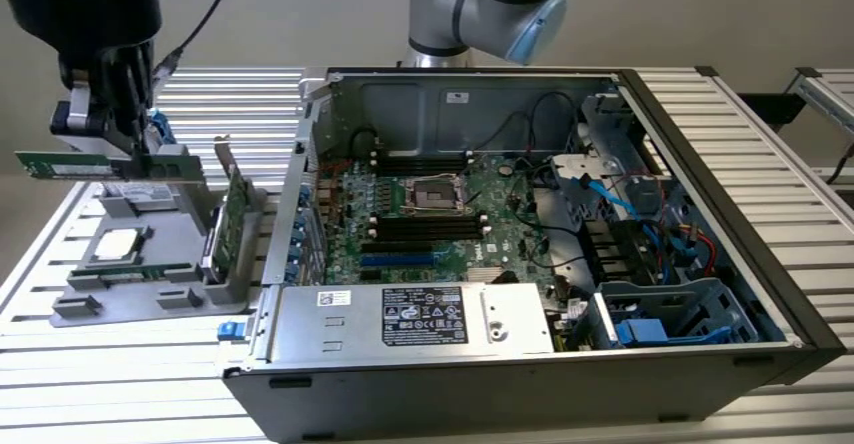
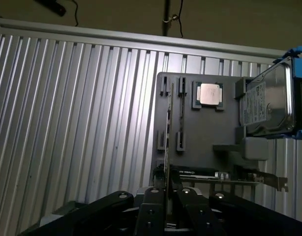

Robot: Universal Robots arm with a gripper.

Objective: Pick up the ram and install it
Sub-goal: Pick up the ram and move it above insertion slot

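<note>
Ram [image 1: 80, 166] [image 2: 169, 129], one: a long green stick held level and clear above the grey holder [image 1: 83, 304] [image 2: 205, 142], on the exterior view's left, well apart from the computer case. Hand [image 1: 134, 154] [image 2: 166, 192], one: closed narrowly on the ram, gripping it towards one end, with the stick edge-on between the fingers in the wrist view. Holder, one: lies on the slatted table [image 1: 107, 384] [image 2: 67, 123] directly under the ram. On the holder: processor chip [image 1: 118, 244] [image 2: 210, 94], one, lying flat; metal drive [image 2: 266, 105] with blue tabs, one; larger green card [image 1: 235, 219] [image 2: 225, 176] with a metal bracket, one, standing on edge at the side nearest the case. Computer case [image 1: 747, 254], one, lying open on the table on the exterior view's right. Inside it: motherboard [image 1: 461, 239], one; power supply [image 1: 414, 319], one, along the near edge. The upright card and the case's side wall stand between the ram and the motherboard.
</note>
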